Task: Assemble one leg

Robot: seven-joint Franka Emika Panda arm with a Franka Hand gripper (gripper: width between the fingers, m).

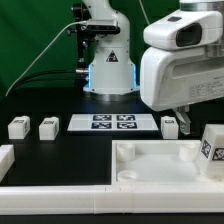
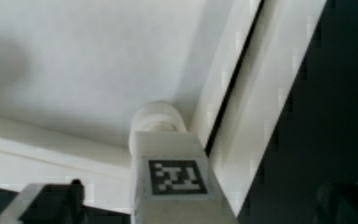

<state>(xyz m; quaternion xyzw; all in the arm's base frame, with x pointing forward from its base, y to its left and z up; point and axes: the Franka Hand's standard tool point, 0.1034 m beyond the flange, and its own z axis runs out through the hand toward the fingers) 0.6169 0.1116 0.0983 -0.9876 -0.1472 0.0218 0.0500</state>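
A leg (image 2: 171, 150), a white block with a black-and-white tag, stands below my fingers (image 2: 51, 203) in the wrist view. Its far end meets a corner of the large white tray-like piece (image 2: 87, 70). A dark gap shows on each side of the leg, and my gripper (image 2: 197, 208) is open above it. In the exterior view this leg (image 1: 211, 150) stands at the tray-like piece's (image 1: 150, 165) right end, under my gripper (image 1: 206, 122). Three more legs lie on the black table, two on the left (image 1: 18, 127) (image 1: 48, 127) and one right of centre (image 1: 170, 126).
The marker board (image 1: 112, 123) lies flat at the middle of the table. The arm's base (image 1: 108, 70) stands behind it against a green backdrop. Another white part (image 1: 6, 157) lies at the exterior view's left edge.
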